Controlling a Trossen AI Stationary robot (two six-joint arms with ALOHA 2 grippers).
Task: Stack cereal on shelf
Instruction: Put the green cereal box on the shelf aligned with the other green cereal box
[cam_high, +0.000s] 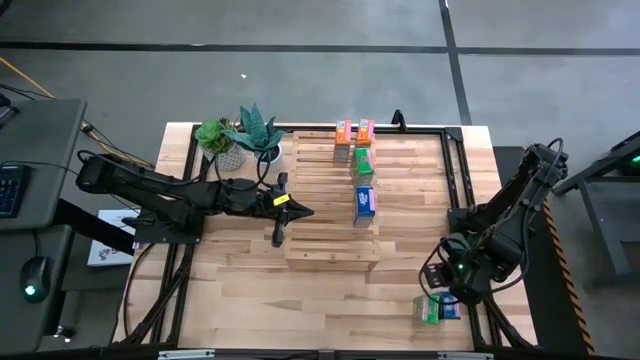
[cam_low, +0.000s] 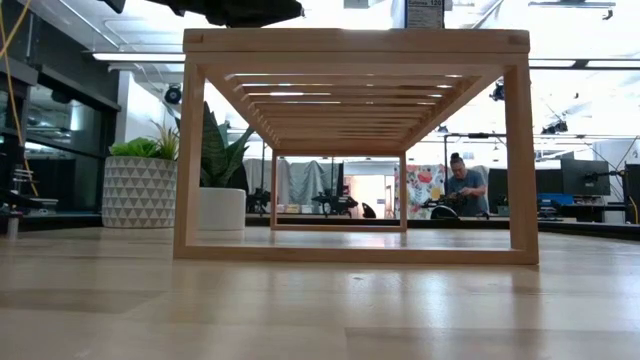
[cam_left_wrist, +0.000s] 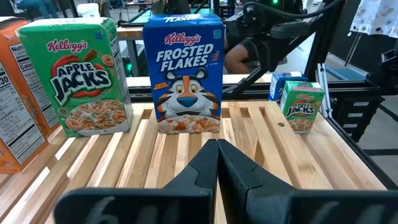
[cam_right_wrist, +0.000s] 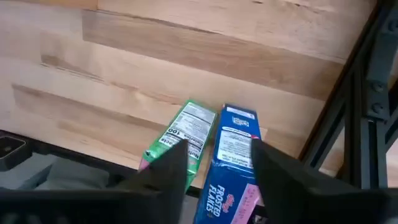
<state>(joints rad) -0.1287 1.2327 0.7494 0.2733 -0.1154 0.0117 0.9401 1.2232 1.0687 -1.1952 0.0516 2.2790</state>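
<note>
The pale slatted shelf (cam_high: 320, 235) stands mid-table, and in the low view the shelf (cam_low: 350, 45) shows as an open frame. On its slats stand two orange boxes (cam_high: 354, 132), a green cereal box (cam_high: 362, 160) and a blue one (cam_high: 364, 203). The left wrist view shows the green box (cam_left_wrist: 84, 74) and the blue box (cam_left_wrist: 183, 71) upright. My left gripper (cam_high: 300, 211) (cam_left_wrist: 217, 155) hovers shut over the slats, pointing at them. My right gripper (cam_high: 445, 290) (cam_right_wrist: 217, 158) is open above a blue box (cam_right_wrist: 233, 162) and a green box (cam_right_wrist: 183, 134) standing upright at the table's near right corner.
Two potted plants (cam_high: 240, 140) stand at the shelf's far left corner. Black frame rails (cam_high: 455, 170) run along the table's right and far sides, close to the corner boxes (cam_high: 437, 308). Bare tabletop (cam_high: 250, 300) lies near the shelf. A person (cam_low: 462, 190) sits far behind.
</note>
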